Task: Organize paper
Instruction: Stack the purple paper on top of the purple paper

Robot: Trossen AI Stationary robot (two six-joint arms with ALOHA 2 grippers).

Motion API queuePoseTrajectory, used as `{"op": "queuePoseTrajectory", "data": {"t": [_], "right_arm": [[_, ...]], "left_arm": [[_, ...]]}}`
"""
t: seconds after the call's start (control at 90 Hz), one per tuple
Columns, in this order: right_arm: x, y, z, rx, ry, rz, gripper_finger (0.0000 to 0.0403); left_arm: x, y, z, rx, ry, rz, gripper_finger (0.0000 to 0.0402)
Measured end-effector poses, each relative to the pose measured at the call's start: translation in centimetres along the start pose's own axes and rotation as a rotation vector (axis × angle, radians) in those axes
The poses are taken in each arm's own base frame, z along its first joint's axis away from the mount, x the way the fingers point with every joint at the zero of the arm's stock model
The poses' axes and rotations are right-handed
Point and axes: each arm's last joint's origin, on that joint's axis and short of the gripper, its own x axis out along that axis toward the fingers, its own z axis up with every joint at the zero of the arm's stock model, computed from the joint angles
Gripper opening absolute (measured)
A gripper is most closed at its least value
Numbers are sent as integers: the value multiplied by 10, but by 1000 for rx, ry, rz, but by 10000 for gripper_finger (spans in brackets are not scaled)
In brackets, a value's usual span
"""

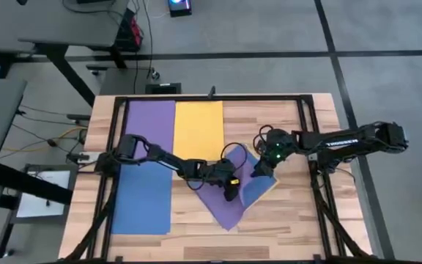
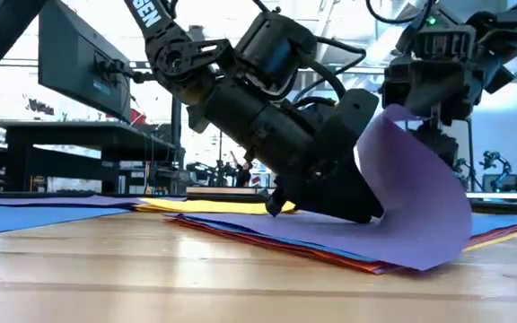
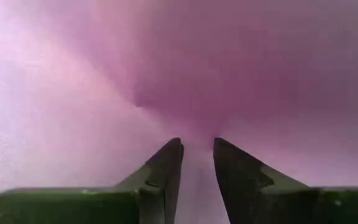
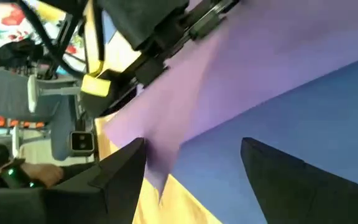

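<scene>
A purple sheet (image 1: 226, 202) tops a skewed stack of coloured paper (image 2: 330, 254) at mid-table. Its right part curls up off the stack (image 2: 420, 188). My left gripper (image 1: 231, 193) reaches in from the left and points down onto this sheet, fingers nearly together (image 3: 197, 162). My right gripper (image 1: 264, 169) stands open at the sheet's raised edge (image 4: 194, 162), over the blue sheet (image 4: 303, 118) below. Single purple (image 1: 149, 121), yellow (image 1: 198, 128) and blue (image 1: 141, 198) sheets lie flat on the table's left half. My left gripper presses its fingertips (image 2: 276, 208) down on the flat part of the top purple sheet (image 3: 191, 118), slanting in from the table's left. That part stays on the stack. My right gripper is open, and the sheet's raised edge (image 4: 160, 168) lies against one finger (image 4: 126, 165). The sheet stands curled above the stack.
A black frame (image 1: 211, 97) runs along the table's far edge and both sides. Bare wood shows along the near edge (image 1: 218, 246) and at the right (image 1: 299, 213). Desks and monitors stand beyond the table.
</scene>
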Motion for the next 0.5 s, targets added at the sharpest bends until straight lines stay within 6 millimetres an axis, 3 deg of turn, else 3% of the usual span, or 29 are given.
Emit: {"op": "queuePoseTrajectory", "data": {"t": [0.3,0.5], "right_arm": [[1,12,3,129,56,184,254],[7,-1,-4,289,41,-23,254]], "left_arm": [[0,0,0,2,0,0,82],[0,0,0,9,0,-1,82]]}}
